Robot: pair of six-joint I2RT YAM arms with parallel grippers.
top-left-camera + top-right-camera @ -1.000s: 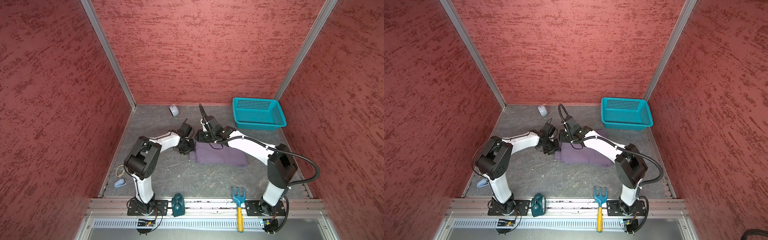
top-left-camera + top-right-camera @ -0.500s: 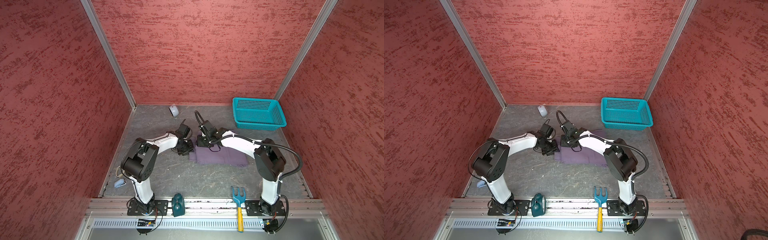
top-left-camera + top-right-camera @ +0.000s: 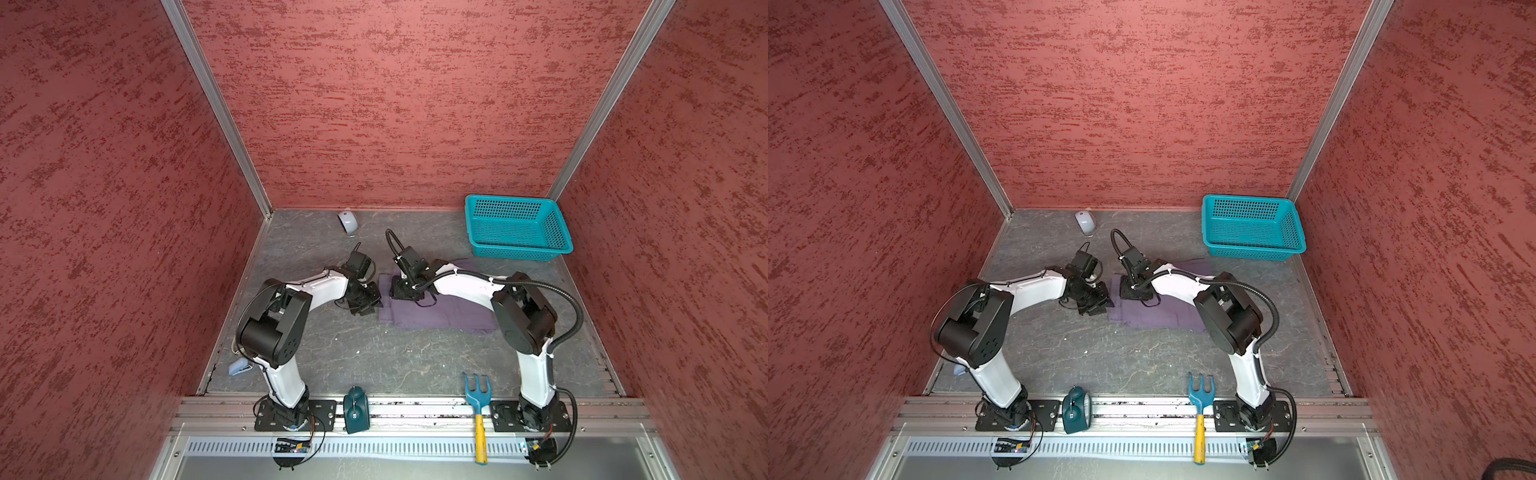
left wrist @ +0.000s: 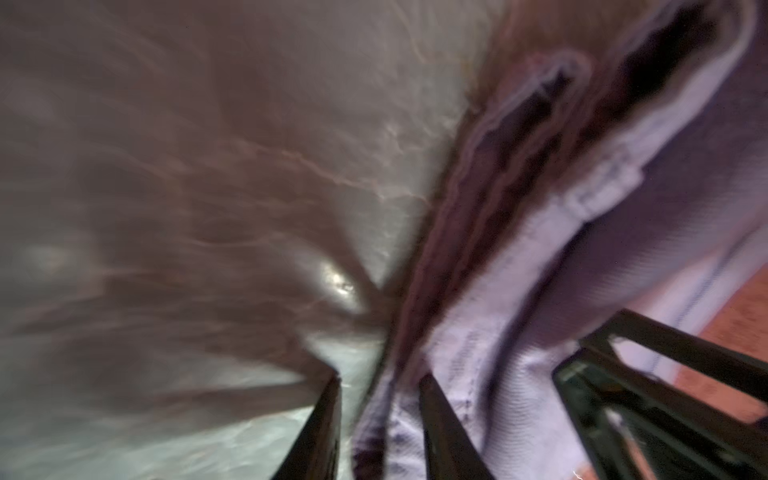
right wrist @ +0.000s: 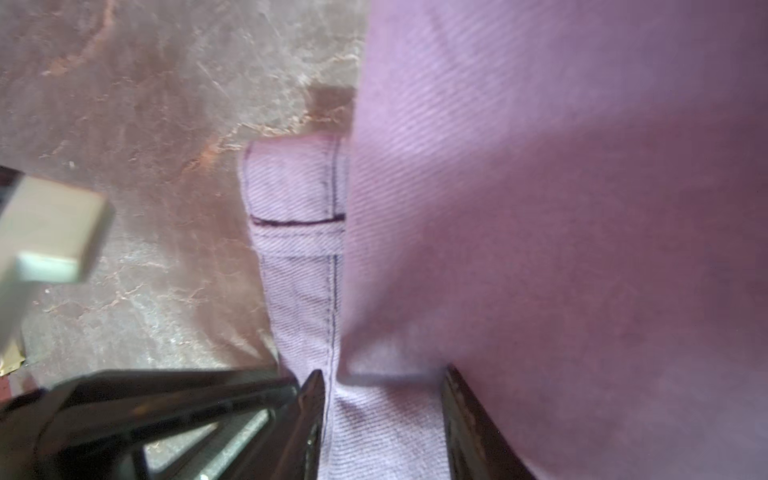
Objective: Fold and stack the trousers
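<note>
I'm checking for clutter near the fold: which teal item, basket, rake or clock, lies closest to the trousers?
The teal basket in the far right corner, almost at the far edge of the trousers. The rake and the clock sit at the front rail.

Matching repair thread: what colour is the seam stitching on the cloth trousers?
Dark, near black, on the purple-grey cloth trousers; clearest in the right wrist view.

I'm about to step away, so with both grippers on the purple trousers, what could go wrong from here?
1. The left gripper straddles the layered edge of the trousers; it may catch only some layers, so the fold could open on lifting.
2. The right gripper has cloth between parted jaws; a loose hold might slip.
3. Both grippers work close together and could bump.
</note>
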